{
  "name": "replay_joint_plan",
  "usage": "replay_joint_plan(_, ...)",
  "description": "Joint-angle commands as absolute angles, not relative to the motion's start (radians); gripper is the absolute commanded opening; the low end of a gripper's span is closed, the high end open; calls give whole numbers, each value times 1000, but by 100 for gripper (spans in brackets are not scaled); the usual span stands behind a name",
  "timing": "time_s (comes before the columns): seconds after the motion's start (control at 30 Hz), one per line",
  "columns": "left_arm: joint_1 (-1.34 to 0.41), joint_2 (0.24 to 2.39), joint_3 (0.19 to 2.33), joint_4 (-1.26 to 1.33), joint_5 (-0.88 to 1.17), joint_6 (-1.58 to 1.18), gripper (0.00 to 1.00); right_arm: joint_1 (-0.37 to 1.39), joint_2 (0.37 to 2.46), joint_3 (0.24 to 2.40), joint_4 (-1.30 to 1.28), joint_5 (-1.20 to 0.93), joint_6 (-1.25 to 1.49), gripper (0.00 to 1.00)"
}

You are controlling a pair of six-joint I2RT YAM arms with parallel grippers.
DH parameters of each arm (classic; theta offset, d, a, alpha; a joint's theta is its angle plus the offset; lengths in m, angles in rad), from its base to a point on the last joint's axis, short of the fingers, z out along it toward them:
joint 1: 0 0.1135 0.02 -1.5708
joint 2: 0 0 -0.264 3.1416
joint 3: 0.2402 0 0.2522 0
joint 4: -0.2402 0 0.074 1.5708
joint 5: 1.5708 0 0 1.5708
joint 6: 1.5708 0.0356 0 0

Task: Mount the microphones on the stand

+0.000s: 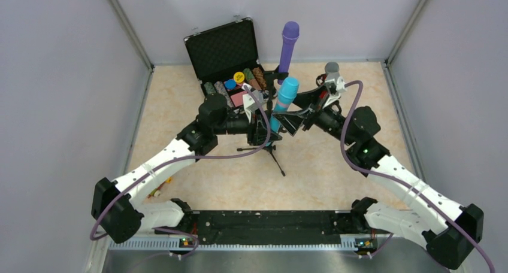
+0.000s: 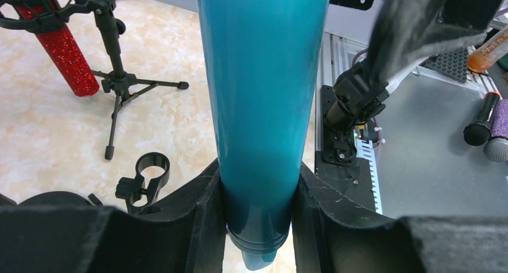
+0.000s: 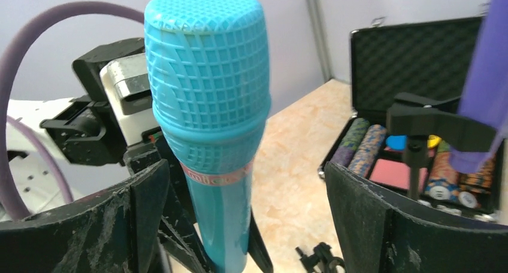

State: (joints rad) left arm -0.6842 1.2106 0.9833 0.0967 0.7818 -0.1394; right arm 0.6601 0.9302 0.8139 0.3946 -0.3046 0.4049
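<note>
- Top view: the light blue microphone (image 1: 285, 99) stands nearly upright over the middle of the counter (image 1: 180, 105), between the two arms. The left pincer (image 1: 268, 128) pinches its lower barrel and hides that part. The right pincer (image 1: 295, 121) sits just beside it, spread.
- Top view: the purple microphone (image 1: 289, 44) stands upright behind, head up, its foot showing just below a clip. The red microphone (image 1: 331, 68) shows little more than its silver mesh head, the rest lying behind the right arm. Tripod legs (image 1: 272, 154) show on the counter below the pincers. Which post they carry cannot be told.
- Top view: an open black case (image 1: 223, 45) at the far side, foam-lined lid raised, holds rows of coloured chips (image 1: 239, 81).
- Left wrist view: both black fingers (image 2: 200, 213) press on the blue barrel close to its tail end, and the head is cut off at the top edge. The glittery red microphone sits in a ring clip on a tripod stand (image 2: 117, 81), its head also cut off. A loose clip (image 2: 147, 177) lies on the counter. Items on the grey metal shelf (image 2: 419, 165) at the right edge are cut off and hard to identify.
- Right wrist view: a pale band under the blue mesh head carries reddish lettering. It looks like "mic", and the rest wraps out of sight. The right pincer's fingers stand wide apart on either side of the barrel, touching nothing.
- Right wrist view: the case shows chips stacked in rows. The purple microphone, cut off at the right edge, is held in a black clip (image 3: 431, 120).
</note>
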Motion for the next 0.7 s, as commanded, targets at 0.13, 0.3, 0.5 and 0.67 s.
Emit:
replay_joint_plan(0.13, -698, 1224, 1009, 129, 844, -120, 0, 646, 1000, 839, 537, -486, 515, 81)
replay_joint_plan(0.3, -701, 1230, 1011, 129, 853, -117, 0, 646, 1023, 820, 614, -510, 569, 68)
replay_joint_plan(0.5, -703, 1231, 1009, 127, 841, -116, 0, 646, 1005, 795, 642, -489, 587, 49)
replay_joint_plan(0.67, -703, 1228, 1006, 133, 839, -113, 0, 646, 994, 793, 603, -487, 572, 47)
